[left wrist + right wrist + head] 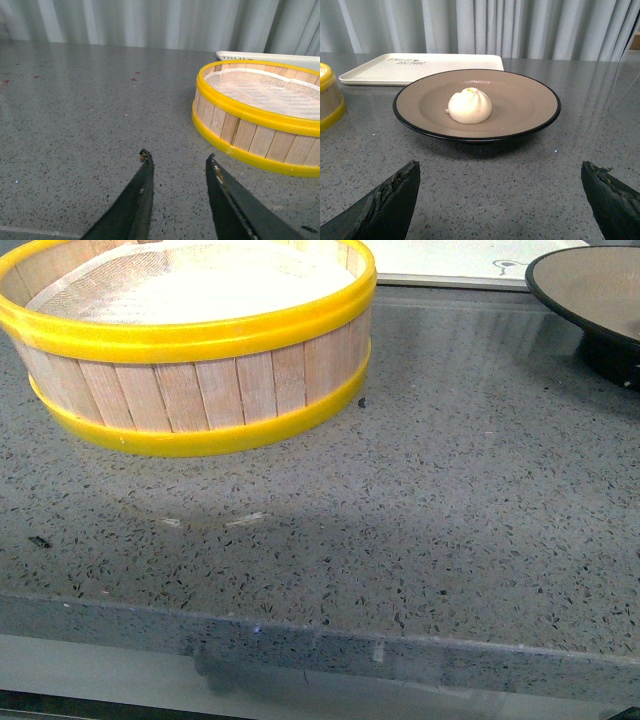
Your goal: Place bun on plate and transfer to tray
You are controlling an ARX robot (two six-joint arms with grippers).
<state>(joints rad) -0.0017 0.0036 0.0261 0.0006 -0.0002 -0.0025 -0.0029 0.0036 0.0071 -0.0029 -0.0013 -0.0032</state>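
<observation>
On the plate (520,105) sits the bun (469,106), near the tray (445,67). Right pincer (500,167) gapes wide; left pincer (177,156) stands apart, empty.

from your front cam the steamer basket (200,390) sits on the counter (400,530) at about 11 o'clock. the plate (600,285) is off at 2 o'clock, apart from it. the tray (450,258) lies behind both, around 1 o'clock, near the plate. the bun (469,106) is on the plate, roughly in its middle.
</observation>
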